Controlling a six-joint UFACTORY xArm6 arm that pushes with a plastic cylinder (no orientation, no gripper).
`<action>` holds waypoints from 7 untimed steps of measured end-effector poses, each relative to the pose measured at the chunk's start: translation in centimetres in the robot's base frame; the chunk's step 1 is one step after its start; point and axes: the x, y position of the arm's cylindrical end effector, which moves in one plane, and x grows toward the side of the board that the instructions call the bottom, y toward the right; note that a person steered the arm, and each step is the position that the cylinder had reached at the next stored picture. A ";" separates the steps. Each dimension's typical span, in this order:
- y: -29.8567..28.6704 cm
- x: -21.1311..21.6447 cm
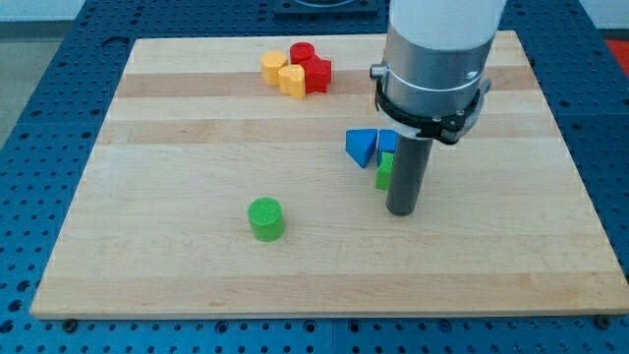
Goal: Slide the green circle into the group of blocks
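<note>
wooden board (197, 265) on blue pegboard (39, 59) | no claw, my tip (402, 211) well right of green circle (265, 218)

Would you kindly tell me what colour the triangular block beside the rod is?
Blue: the triangular block shows best in the camera view, just left of my tip.

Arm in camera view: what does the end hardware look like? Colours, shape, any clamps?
A wide light-grey cylinder with a white upper section enters from the view's top. A black clamp ring circles its lower edge. Below hangs a straight dark-grey rod ending at my tip. No cables or markings visible.
</note>
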 end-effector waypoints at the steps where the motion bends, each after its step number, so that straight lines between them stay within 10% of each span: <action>1: -0.3 5.0; 3: -13.3 7.9; 7: -21.4 2.9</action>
